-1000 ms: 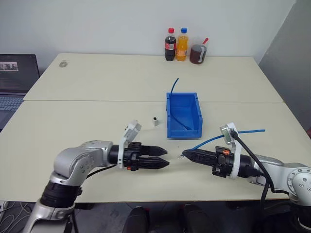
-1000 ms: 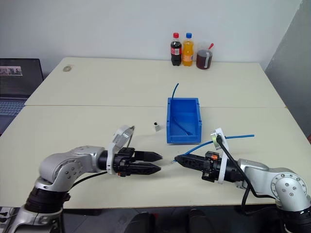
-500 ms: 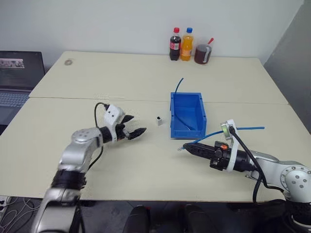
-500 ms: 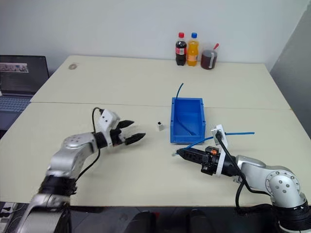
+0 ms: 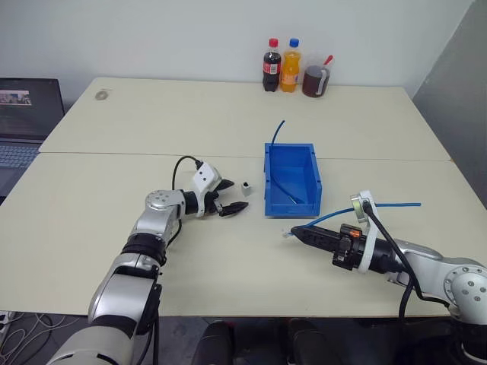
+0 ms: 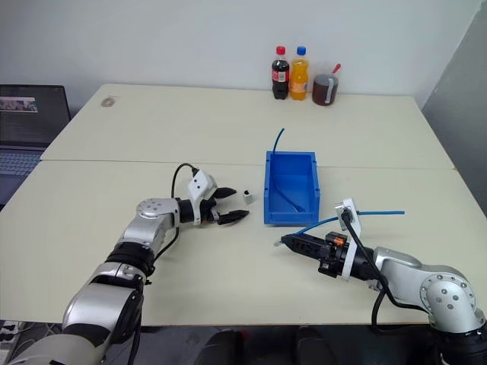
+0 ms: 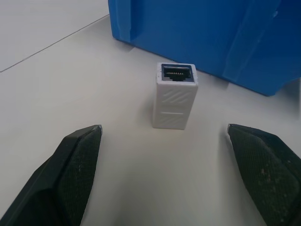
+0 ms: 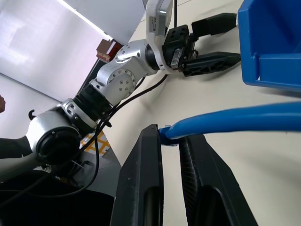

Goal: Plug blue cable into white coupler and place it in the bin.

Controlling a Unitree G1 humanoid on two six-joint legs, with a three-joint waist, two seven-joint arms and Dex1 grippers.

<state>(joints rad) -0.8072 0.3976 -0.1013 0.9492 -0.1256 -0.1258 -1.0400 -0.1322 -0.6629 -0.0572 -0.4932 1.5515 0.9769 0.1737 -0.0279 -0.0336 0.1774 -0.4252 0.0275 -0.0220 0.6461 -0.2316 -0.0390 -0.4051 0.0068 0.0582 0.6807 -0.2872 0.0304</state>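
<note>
The white coupler (image 5: 246, 185) stands on the table just left of the bin (image 5: 268, 182), its dark socket (image 7: 177, 73) facing up. My left gripper (image 5: 233, 196) lies low on the table right before the coupler (image 7: 175, 96), open wide, one finger (image 7: 70, 174) on each side and not touching it. At the front right, my right gripper (image 5: 298, 233) is shut on the blue cable (image 5: 335, 218) near its clear plug (image 5: 287, 232). The cable (image 8: 225, 120) trails back to the right behind it.
A darker blue cable piece (image 5: 275, 134) sticks up out of the bin. Two bottles (image 5: 271, 66) and a cup of dark drink (image 5: 313, 80) stand at the table's far edge. A laptop (image 5: 23, 114) sits far left.
My left arm has swung from the table's front forward to the coupler, and its jaws have spread wider. The right gripper has kept still with the cable.
</note>
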